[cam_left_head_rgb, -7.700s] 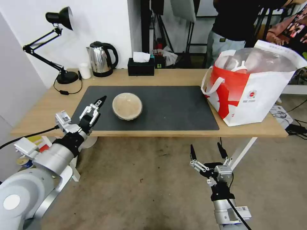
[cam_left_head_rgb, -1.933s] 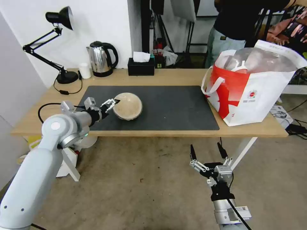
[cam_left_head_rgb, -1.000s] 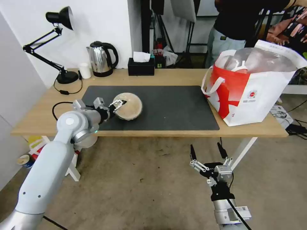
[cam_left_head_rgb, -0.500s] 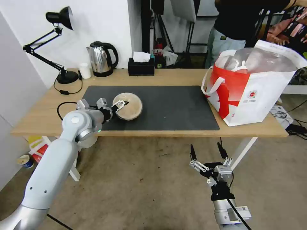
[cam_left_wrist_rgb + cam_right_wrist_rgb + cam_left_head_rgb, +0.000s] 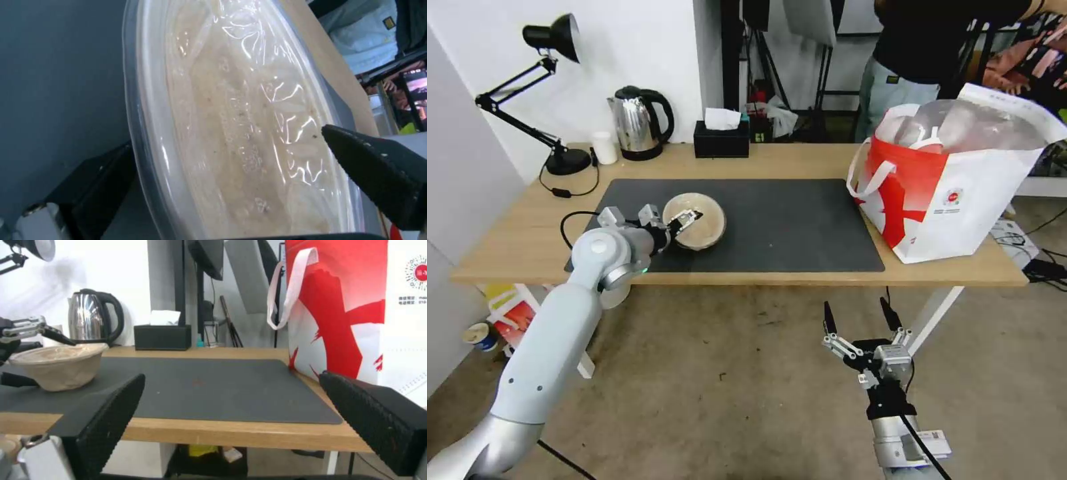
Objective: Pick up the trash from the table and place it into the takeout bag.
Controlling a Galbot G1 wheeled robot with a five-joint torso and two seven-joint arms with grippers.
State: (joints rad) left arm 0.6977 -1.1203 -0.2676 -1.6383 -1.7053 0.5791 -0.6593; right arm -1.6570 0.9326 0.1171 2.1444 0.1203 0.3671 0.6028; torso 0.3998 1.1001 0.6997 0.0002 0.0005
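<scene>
While its spread left end effector straddles the paper bowl's rim, a firm, level pinch seems wise.

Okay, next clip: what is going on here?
The robot is clearing a table into a takeout bag. Its left tool is at the beige paper bowl on the dark mat, open, with one finger over the film-covered top and the other outside the near rim; the bowl sits on the mat. The right tool hangs open below the table edge, idle. The bag stands open at the table's right end. A kettle and tissue box sit along the back.
</scene>
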